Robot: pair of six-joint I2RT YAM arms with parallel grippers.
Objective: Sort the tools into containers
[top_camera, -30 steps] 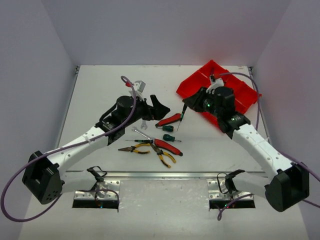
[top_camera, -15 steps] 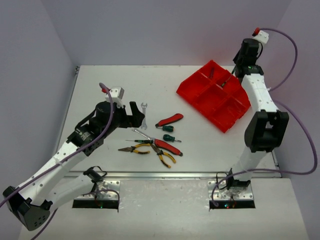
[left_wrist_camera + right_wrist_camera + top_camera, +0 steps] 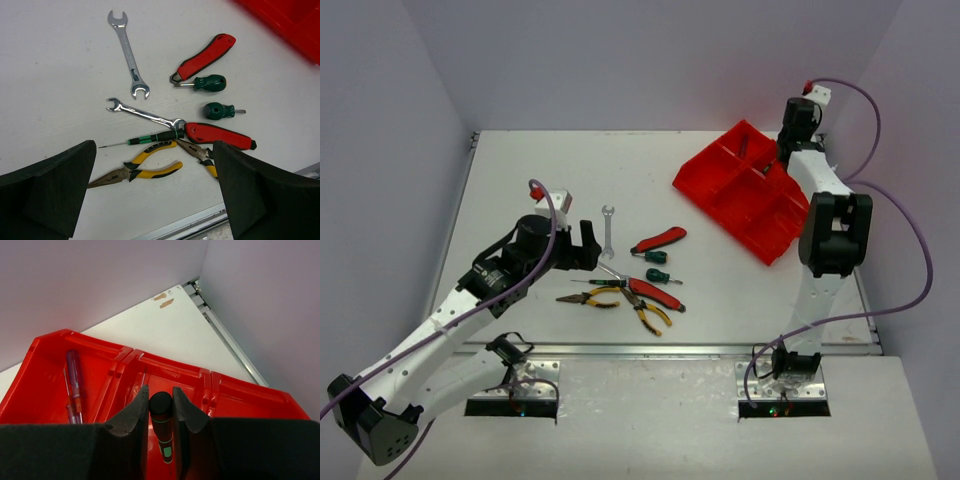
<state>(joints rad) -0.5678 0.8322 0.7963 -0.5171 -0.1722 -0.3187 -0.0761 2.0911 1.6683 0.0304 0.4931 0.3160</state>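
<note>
A black-handled screwdriver is pinched in the right pincer, lying lengthwise between the fingers. That grip looks tight enough to keep it from swinging. Straight below the pincer is a compartment of the red tray, so my guess is that it hangs there to be let go. In the next compartment, off to one side of the pincer, lies a slim translucent screwdriver. The like-with-like placing probably explains the choice of spot.

The left pincer is spread wide and holds nothing. It hovers over the table, where the unsorted tools lie close together. Right under its gap are a thin green screwdriver and yellow pliers. A red cutter sits by one finger. Beyond the fingertips are two wrenches, two stubby green screwdrivers and a red cutter. With the jaws that wide, it seems set to pick next. The crossed handles underneath could make a clean pick awkward.
</note>
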